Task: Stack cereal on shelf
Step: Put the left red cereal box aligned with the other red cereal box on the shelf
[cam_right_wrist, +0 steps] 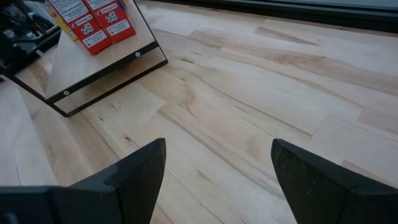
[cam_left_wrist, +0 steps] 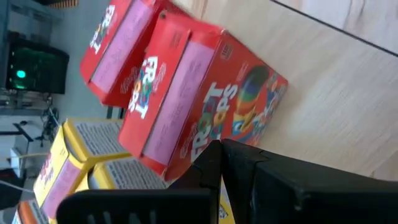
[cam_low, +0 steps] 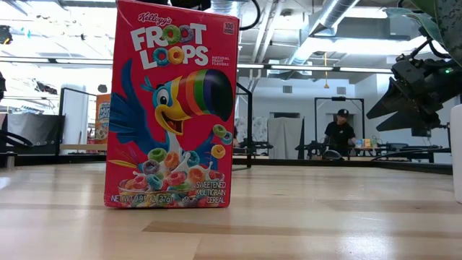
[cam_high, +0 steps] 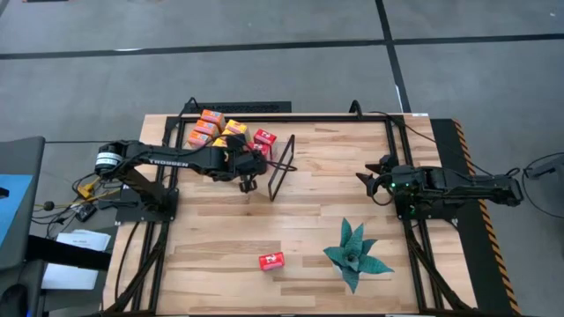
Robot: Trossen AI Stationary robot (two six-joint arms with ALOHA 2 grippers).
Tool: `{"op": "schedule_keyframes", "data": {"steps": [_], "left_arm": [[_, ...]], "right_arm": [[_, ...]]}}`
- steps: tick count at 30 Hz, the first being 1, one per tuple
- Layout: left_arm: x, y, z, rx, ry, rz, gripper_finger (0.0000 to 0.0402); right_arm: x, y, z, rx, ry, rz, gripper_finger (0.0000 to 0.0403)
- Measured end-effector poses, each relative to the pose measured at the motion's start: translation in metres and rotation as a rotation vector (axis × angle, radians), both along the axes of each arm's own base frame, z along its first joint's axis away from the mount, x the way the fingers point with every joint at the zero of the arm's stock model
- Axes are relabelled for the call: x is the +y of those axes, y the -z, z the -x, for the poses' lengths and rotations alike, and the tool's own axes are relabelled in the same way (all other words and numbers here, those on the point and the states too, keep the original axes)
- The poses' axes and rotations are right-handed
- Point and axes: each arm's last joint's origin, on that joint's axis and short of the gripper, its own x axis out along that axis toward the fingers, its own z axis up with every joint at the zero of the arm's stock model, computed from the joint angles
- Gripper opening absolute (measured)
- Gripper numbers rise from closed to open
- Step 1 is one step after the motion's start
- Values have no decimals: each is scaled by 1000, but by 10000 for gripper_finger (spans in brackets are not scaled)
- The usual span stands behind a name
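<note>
Several small red, orange and yellow cereal boxes (cam_high: 225, 134) lie packed together on the shelf, a light wooden board (cam_right_wrist: 99, 65) with a thin black frame (cam_high: 282, 167) at its right end. My left gripper (cam_high: 248, 179) is shut and holds nothing. It is at the board's near edge, right beside two red Froot Loops boxes (cam_left_wrist: 205, 93). Another red Froot Loops box (cam_high: 270, 261) stands upright on the table near the front edge and fills the low view (cam_low: 170, 108). My right gripper (cam_right_wrist: 217, 162) is open and empty, hovering over bare table to the right of the shelf. My left gripper's shut fingertips (cam_left_wrist: 211, 158) stand at the lower long edge of the nearer red box (cam_left_wrist: 186, 155). I cannot tell whether they touch it.
A green artificial plant (cam_high: 355, 255) lies near the front right. Black frame rails (cam_high: 397, 167) run along the table's sides and far edge. Bare wood lies between the shelf and my right gripper (cam_high: 370, 180). A person (cam_low: 339, 133) is far off in the room.
</note>
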Motion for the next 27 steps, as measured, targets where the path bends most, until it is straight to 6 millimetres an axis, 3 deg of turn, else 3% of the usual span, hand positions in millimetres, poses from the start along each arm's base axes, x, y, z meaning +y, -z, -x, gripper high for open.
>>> {"op": "schedule_keyframes", "data": {"steps": [27], "left_arm": [[2, -2, 0, 32, -16, -106, 0]], "right_arm": [[0, 0, 0, 0, 0, 0, 317]]}}
